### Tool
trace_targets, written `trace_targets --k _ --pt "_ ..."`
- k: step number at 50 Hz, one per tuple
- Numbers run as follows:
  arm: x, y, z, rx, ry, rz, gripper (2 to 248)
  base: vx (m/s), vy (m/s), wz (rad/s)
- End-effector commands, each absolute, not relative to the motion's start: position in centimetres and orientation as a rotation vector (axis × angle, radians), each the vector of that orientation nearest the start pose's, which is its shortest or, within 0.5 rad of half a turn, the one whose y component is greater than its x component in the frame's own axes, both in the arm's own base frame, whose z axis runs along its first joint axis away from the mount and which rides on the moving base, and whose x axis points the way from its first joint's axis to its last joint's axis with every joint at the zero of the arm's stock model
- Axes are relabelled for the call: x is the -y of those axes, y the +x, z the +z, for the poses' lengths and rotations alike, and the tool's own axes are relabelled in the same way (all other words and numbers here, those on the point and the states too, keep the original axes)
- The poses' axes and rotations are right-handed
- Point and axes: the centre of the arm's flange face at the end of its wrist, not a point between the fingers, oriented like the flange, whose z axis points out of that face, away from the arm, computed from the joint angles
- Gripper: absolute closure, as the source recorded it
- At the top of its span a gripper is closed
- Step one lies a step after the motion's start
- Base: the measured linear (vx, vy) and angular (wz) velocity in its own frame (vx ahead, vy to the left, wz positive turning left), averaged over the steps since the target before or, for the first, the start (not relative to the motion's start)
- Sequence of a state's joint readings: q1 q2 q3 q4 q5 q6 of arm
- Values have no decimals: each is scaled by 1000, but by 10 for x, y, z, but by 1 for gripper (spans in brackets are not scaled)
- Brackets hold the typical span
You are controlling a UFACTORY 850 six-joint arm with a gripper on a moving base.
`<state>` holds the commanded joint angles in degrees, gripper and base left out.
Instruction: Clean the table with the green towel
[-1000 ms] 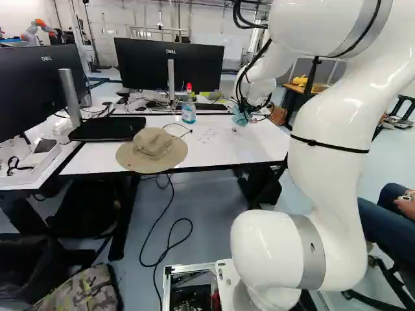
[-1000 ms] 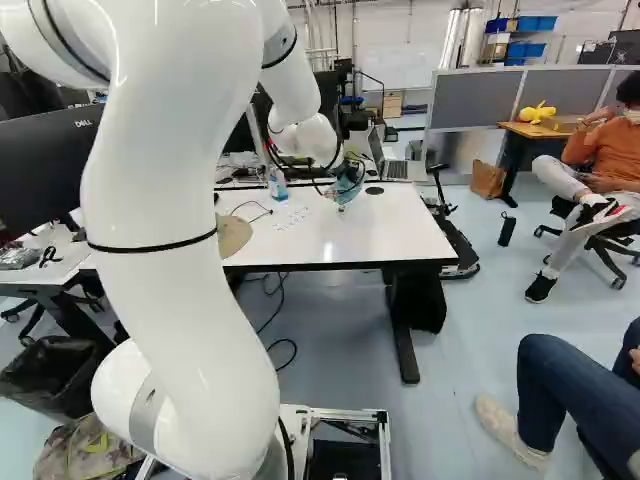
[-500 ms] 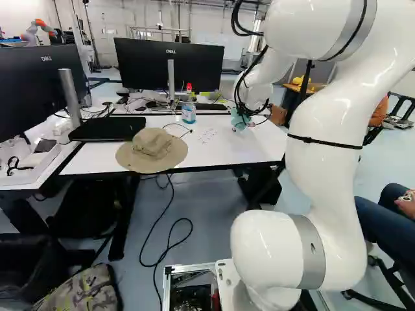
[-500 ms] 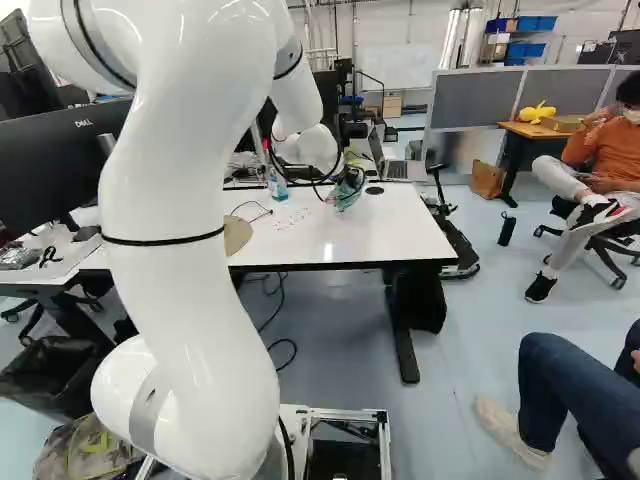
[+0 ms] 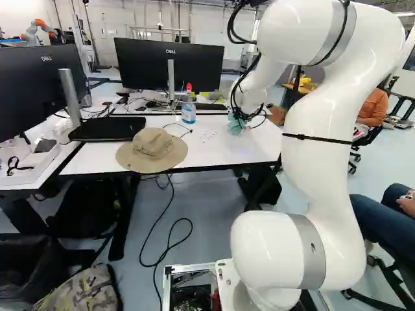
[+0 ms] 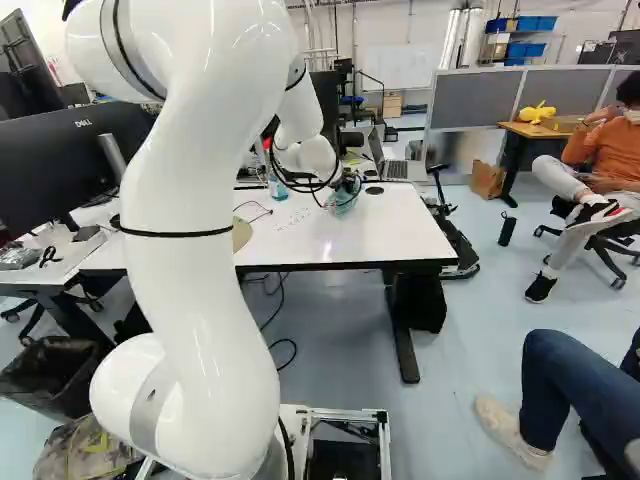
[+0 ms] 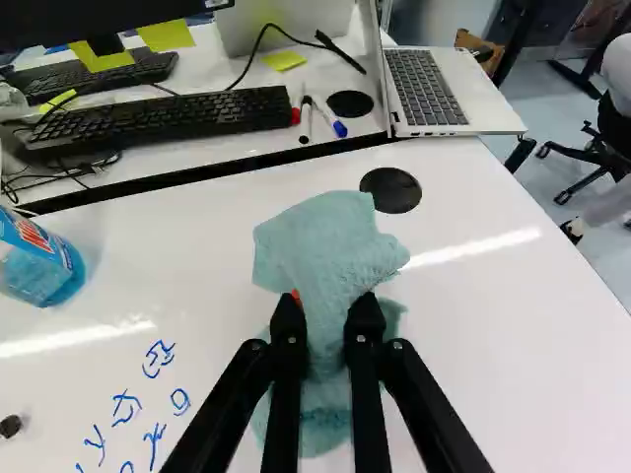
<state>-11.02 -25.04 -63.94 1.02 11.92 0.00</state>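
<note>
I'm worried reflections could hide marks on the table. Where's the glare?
Wrist view: one streak beside the green towel, another near the blue bottle, the blue writing clear of both. Right base view: a bright patch on the white table. Left base view: highlights on the arm.

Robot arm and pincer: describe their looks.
The arm is glossy white and rounded, with grey bands at its joints, a thin black strap around one link and black cables. The pincer has slim black fingers, orange showing at one tip.
</note>
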Motion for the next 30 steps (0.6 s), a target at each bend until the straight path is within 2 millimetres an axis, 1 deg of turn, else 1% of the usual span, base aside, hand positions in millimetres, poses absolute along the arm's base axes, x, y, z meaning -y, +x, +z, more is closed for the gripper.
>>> trace_targets --k 15,30 --pt "118 611 405 -305 -2911 -1335 200 0 0 0" --pt "118 611 404 -305 -2913 -1328 200 0 0 0"
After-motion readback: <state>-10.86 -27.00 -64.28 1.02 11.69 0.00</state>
